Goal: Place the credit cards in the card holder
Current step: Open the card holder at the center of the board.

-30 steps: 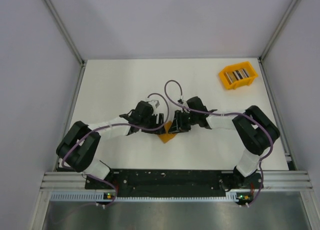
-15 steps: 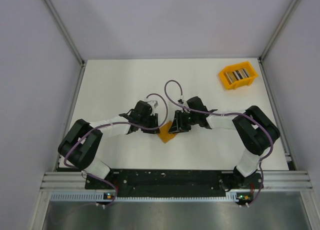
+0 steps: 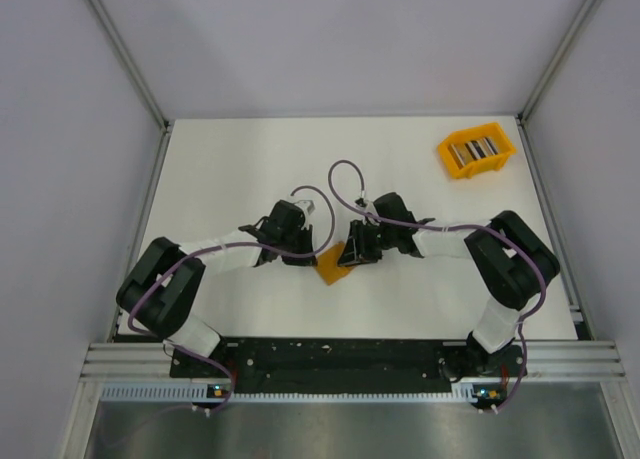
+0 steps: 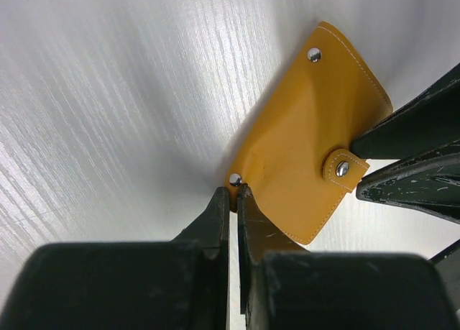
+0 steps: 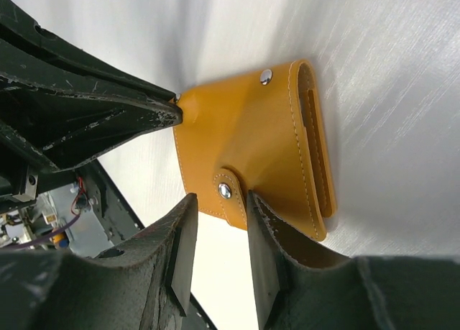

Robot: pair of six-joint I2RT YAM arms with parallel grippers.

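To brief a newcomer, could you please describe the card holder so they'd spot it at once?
In the middle of the white table, the left gripper and right gripper meet. Between their tips is the card holder, a small flat mustard-orange wallet with silver snaps. Unlike the orange bin at the far right, it is folded shut, not an open box of cards.

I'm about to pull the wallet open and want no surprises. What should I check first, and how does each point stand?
1. Left pincer clamped on card holder corner: ok.
2. Right pincer closed on clasp tab: not ok, jaws straddle it, gap showing.
3. Clasp undone: not ok, tab looks fastened.
4. Credit cards waiting in orange bin: ok.
5. Pincers apart from each other: ok.
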